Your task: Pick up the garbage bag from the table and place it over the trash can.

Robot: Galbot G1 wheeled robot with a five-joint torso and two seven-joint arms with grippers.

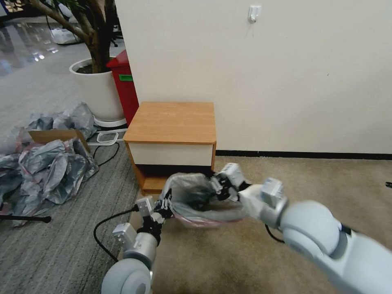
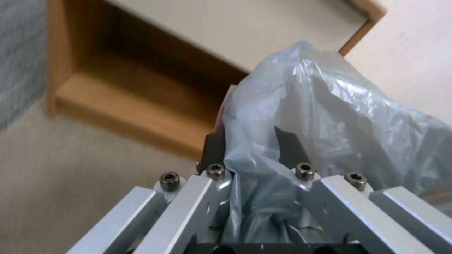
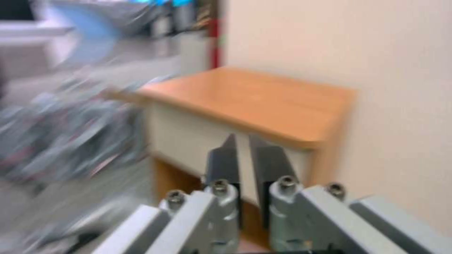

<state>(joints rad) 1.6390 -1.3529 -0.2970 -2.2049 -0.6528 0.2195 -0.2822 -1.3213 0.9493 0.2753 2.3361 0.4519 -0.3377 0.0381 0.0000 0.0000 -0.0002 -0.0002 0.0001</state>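
The garbage bag (image 1: pixel 196 196), silver-grey with a pink rim, is stretched open low over the carpet in front of the table (image 1: pixel 171 120). My left gripper (image 1: pixel 165 206) holds the bag's left edge. In the left wrist view its fingers (image 2: pixel 214 144) are shut on the crinkled garbage bag (image 2: pixel 320 106), with the table's lower shelf (image 2: pixel 118 98) behind. My right gripper (image 1: pixel 218 185) is at the bag's far right edge. In the right wrist view the right gripper (image 3: pixel 242 141) has its fingers together with no plastic between them, facing the table (image 3: pixel 263 98). The trash can is hidden.
A heap of grey bags around a cardboard box (image 1: pixel 49 163) covers the floor at left. A white plant pot (image 1: pixel 96 87) and a red bin (image 1: pixel 124 90) stand behind the table's left side. A black cable (image 1: pixel 102 232) loops beside my left arm. The wall (image 1: pixel 265 81) rises right behind.
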